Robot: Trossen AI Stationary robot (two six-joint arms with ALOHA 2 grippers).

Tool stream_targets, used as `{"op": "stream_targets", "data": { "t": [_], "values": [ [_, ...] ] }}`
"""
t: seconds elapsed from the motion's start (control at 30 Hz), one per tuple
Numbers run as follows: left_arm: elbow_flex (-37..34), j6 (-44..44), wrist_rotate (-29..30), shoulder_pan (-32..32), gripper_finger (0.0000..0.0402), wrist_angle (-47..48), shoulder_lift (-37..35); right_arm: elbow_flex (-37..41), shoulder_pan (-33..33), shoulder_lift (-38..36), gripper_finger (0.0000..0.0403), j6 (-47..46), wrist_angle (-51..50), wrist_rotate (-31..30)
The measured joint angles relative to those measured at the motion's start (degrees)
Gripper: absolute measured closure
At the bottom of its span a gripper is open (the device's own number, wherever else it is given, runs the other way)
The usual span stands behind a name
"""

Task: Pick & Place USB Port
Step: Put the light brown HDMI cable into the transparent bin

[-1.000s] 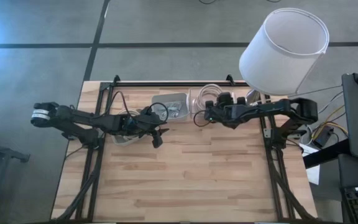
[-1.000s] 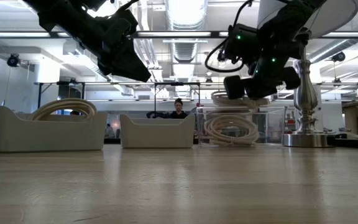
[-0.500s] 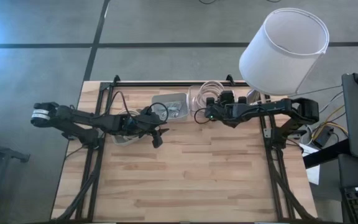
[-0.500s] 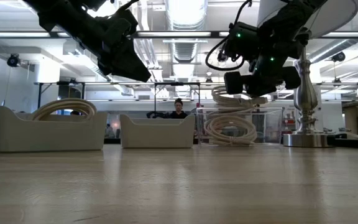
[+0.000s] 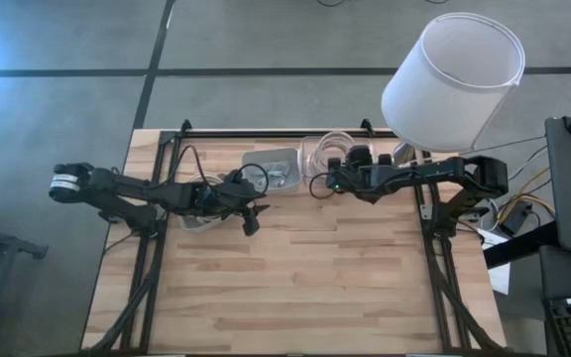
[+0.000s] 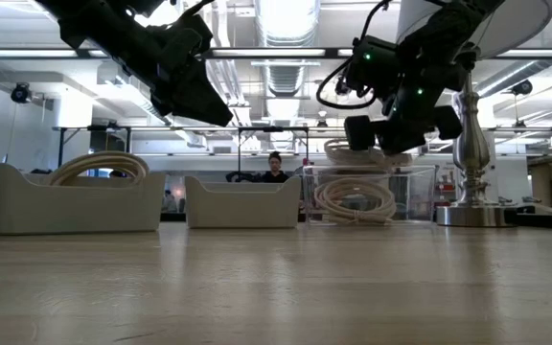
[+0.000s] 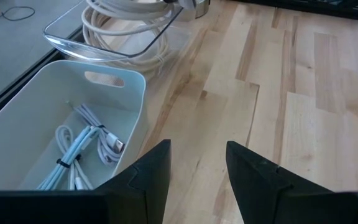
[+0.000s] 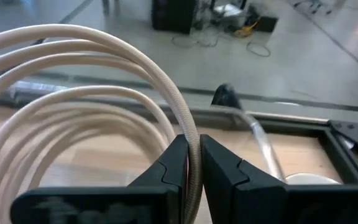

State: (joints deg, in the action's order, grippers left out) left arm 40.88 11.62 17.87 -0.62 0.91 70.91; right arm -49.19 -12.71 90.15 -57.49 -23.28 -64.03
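Cream cable coils (image 5: 333,149) lie in a clear bin (image 6: 420,196) at the table's far edge. My right gripper (image 8: 192,169) hovers over that bin, shut on one cable strand; the low view shows it (image 6: 372,134) just above the rim. A white bin (image 7: 126,84) holds bundled pale USB cables (image 7: 82,149). My left gripper (image 7: 197,165) is open and empty, raised above the wood beside this bin, also seen from overhead (image 5: 252,220). My right gripper pinches a single strand of the cream cable (image 8: 189,134) between its two fingers, which lie across the strand. The top loops (image 6: 351,149) are raised above the clear bin's rim, while the lower coils (image 6: 357,196) rest inside the bin.
A lamp with a white shade (image 5: 454,79) stands on its metal base (image 6: 470,213) at the far right corner. Another white bin (image 6: 75,201), holding a cream coil, sits far left under the left arm. Bare wood (image 5: 305,278) fills the table's near half. A person (image 6: 276,165) shows far behind.
My right gripper rose slightly, drawing the upper cable loops higher out of the clear bin, then sank back to about where it was, still shut on the strand.
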Motion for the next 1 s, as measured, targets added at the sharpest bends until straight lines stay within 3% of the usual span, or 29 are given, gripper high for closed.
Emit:
{"op": "stream_targets", "data": {
  "t": [0.2, 0.6, 0.83, 1.0],
  "values": [
    [0.0, -0.99, -0.02, 0.0, 0.0243, 0.02, 0.0, 0.0, 0.0, 0.0, 0.0359, 0.95, 0.03, 1.29],
    [0.0, -1.0, -0.02, -0.02, 0.0243, 0.03, 0.0, -1.14, 0.04, -0.94, 0.0291, 7.55, 0.18, 1.3],
    [0.0, -0.99, -0.01, -0.01, 0.0243, 0.04, 0.0, -3.36, 0.5, -1.14, 0.0285, 20.83, -0.18, 9.65],
    [0.0, -0.99, -0.01, 0.0, 0.0243, 0.04, 0.0, -5.02, 1.25, -3.22, 0.0299, 22.27, -0.5, 11.98]
  ]
}}
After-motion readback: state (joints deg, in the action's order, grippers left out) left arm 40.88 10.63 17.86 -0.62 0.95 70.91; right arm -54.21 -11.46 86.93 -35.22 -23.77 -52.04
